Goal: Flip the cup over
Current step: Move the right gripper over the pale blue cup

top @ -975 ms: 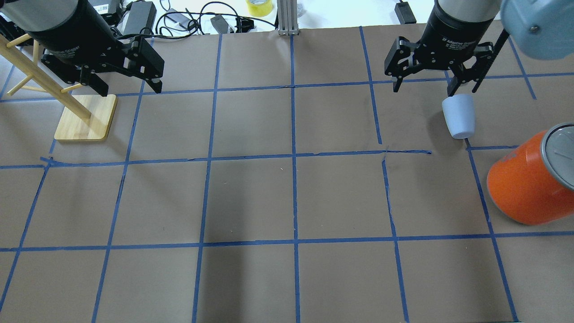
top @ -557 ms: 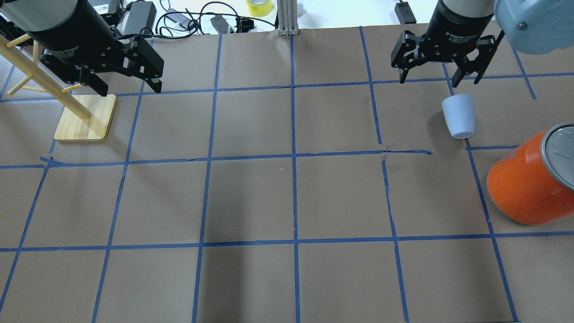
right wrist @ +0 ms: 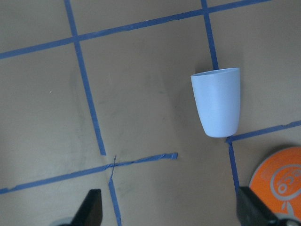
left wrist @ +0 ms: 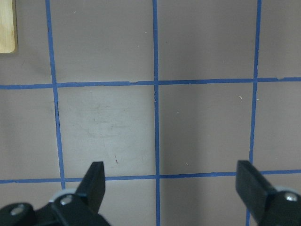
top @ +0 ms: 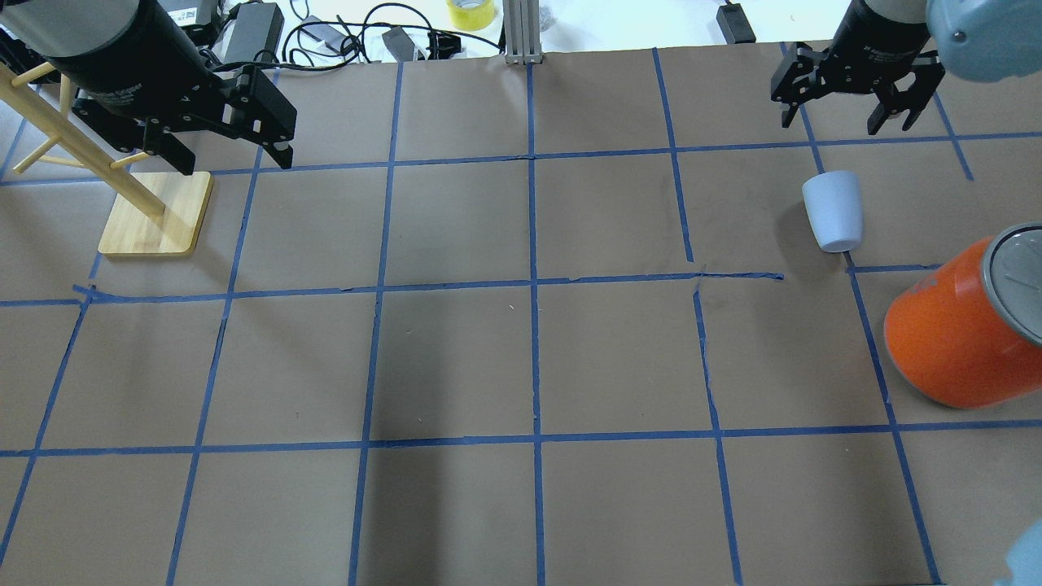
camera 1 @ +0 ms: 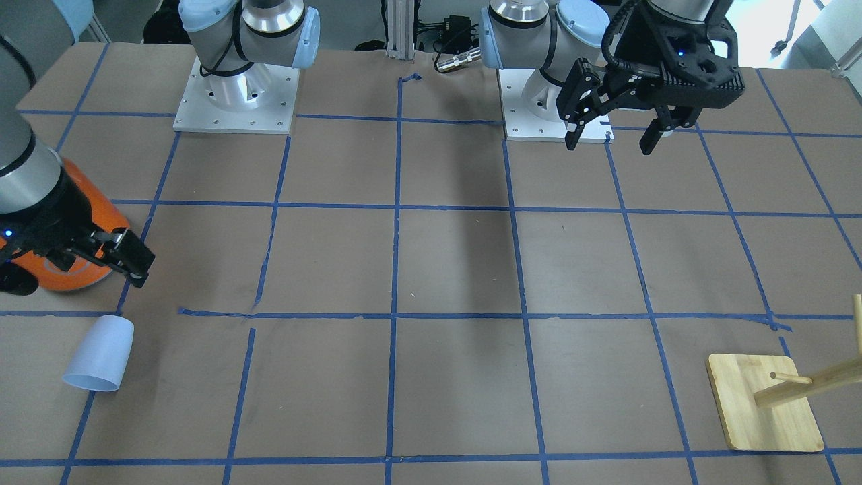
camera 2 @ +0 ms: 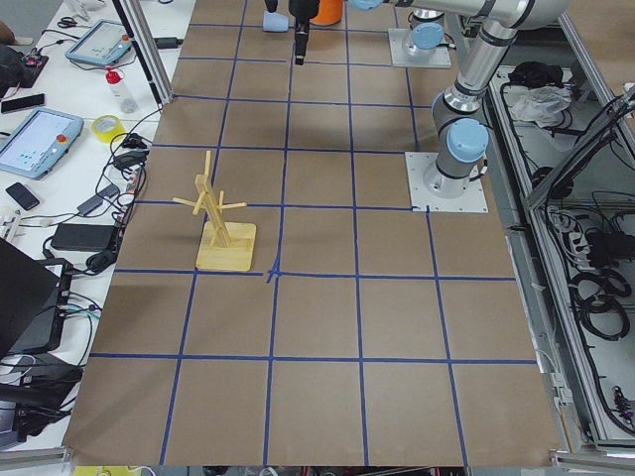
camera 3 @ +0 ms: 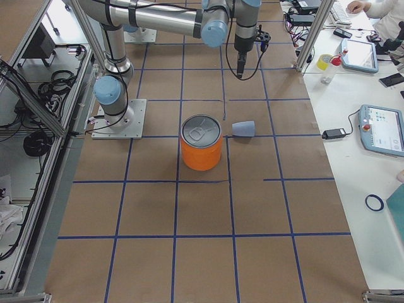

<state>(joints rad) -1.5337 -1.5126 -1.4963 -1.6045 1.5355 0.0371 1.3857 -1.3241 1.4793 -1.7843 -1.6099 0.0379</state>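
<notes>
The pale lavender-blue cup [top: 832,212] lies on its side on the brown table at the right, rim toward the far edge. It also shows in the front view [camera 1: 100,355], the right-side view [camera 3: 243,129] and the right wrist view [right wrist: 217,103]. My right gripper [top: 832,126] is open and empty, hanging above the table beyond the cup's rim and apart from it. My left gripper [top: 236,163] is open and empty at the far left, near the wooden rack; the left wrist view [left wrist: 170,172] shows only bare table between its fingers.
A large orange can [top: 952,342] with a silver top stands close to the cup on the near right. A wooden peg rack [top: 155,216] stands at the far left. Cables and a yellow tape roll [top: 470,12] lie past the far edge.
My right gripper has moved lower and closer to the cup, staying open. The cup and the left arm have not moved.
</notes>
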